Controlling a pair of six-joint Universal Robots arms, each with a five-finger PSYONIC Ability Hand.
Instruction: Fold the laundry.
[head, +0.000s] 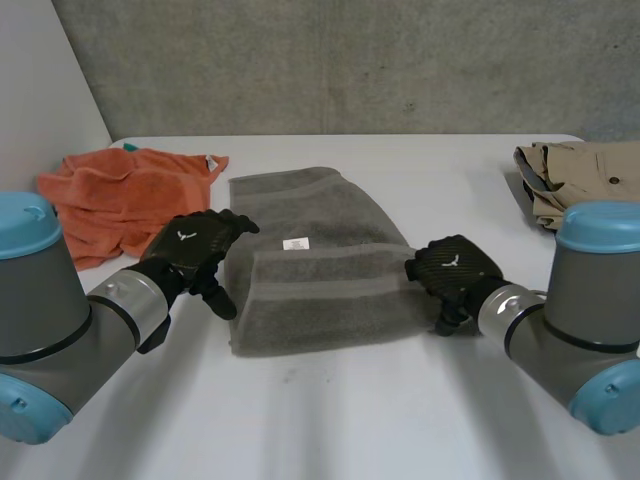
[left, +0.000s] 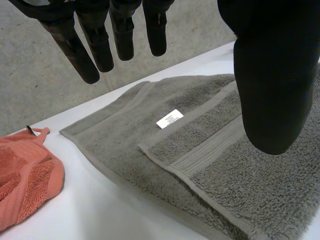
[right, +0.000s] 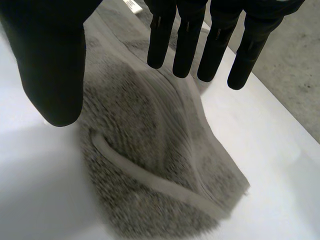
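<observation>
head view: nearest the robot, the white table is running bare in front of both hands. just past that, the left hand is hovering at one side edge of the grey towel and the right hand at the opposite side edge, so the towel is lying between them. each wrist view is showing its own hand with fingers straight and spread away from the thumb, gripping nothing, with the cloth under the palm. whether any fingertip is brushing the pile, cannot tell. judgement: the hands are flanking the towel so both side edges can be taken together for the next fold. the towel's near half is lying doubled over, its banded hem running across from hand to hand. past the fingertips a single layer is carrying a white label. farther out, an orange cloth is lying crumpled outboard of the left hand, just clear of the towel, and a beige garment is sitting well beyond the right hand. neither is blocking the reach.
</observation>
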